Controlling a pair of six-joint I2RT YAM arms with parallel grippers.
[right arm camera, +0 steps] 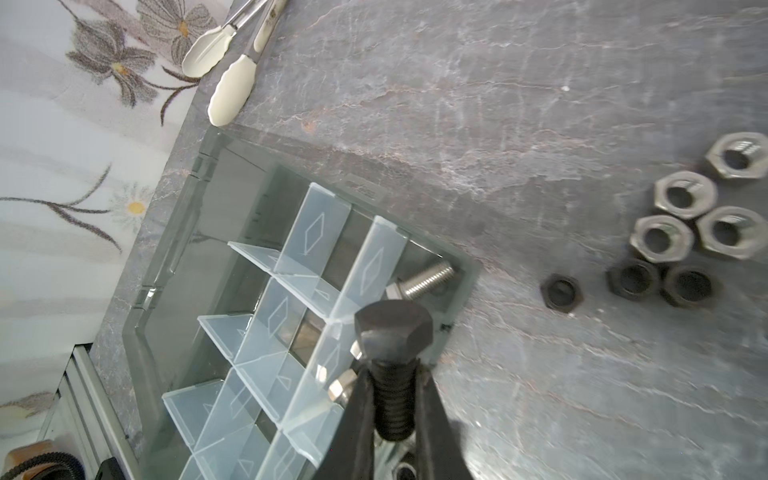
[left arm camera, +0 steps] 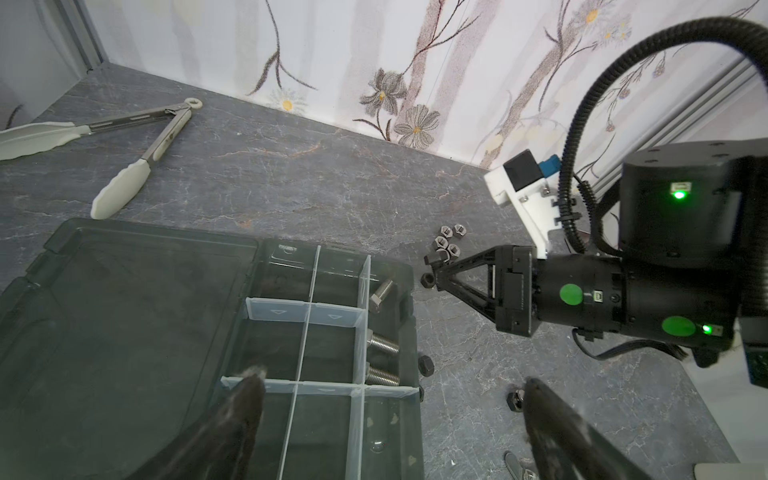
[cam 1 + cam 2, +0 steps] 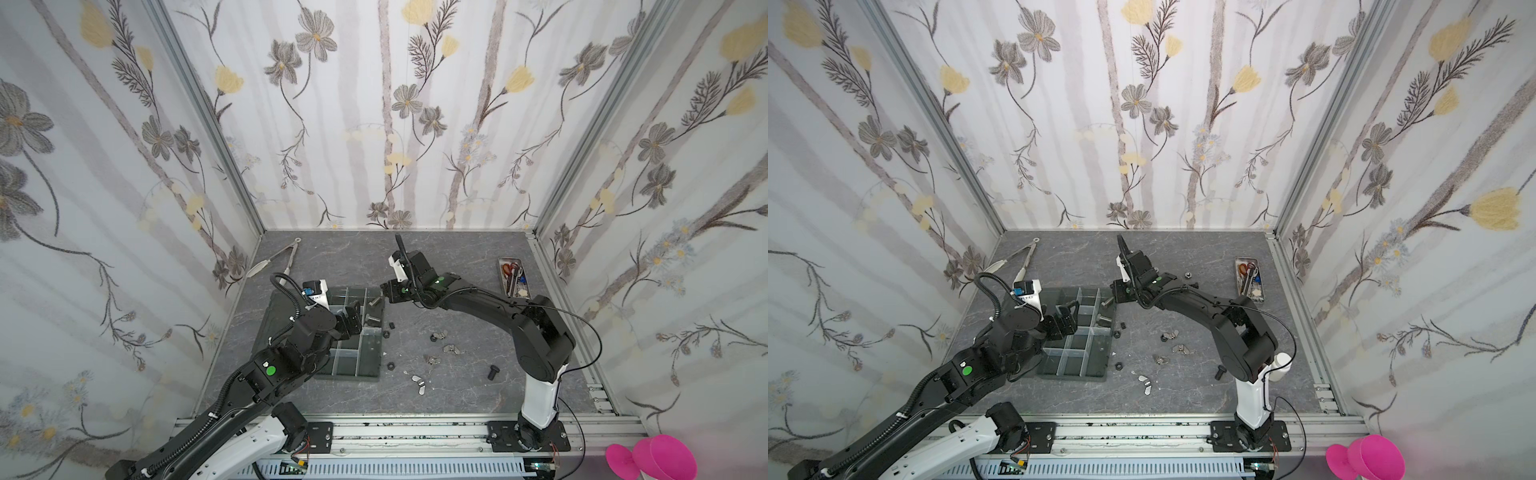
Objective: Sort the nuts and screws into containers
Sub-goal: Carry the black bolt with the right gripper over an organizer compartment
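Between the fingers of the right gripper (image 1: 392,390): one black hex-head bolt (image 1: 394,332), clamped by its threaded shank, with the head jutting past the fingertips. I read the jaws as pinched tight on it.

Directly beside that bolt: the far right corner of the dark grey organiser tray (image 1: 461,286) with clear plastic dividers. I cannot tell whether the head hangs over the rim or just outside it.

Cells along that side of the tray: three silver hex bolts (image 2: 382,344), lying flat.

Over the tray's middle cells: the left gripper (image 2: 393,379), jaws spread wide and holding nothing.

On the table beyond the tray corner:
- four silver hex nuts (image 1: 681,199), bunched and touching
- three black hex nuts (image 1: 633,278) just beside them

On the table right of the tray, in both top views:
- silver wing nuts (image 3: 451,348), scattered
- one loose black bolt (image 3: 492,371), well apart from the tray

Surface and room:
- dark grey stone-look tabletop (image 3: 457,257)
- metal tongs with cream tips (image 3: 276,259) near the far left corner
- narrow metal tray of scissors (image 3: 513,276) by the right wall
- floral wallpaper (image 3: 395,104) on three sides

Right arm (image 3: 498,307): rises from the front rail, elbow folded, with the forearm stretched leftward and the claw pointing at the tray.

Left arm (image 3: 270,365): comes in from the front left, with the wrist bent over the tray.
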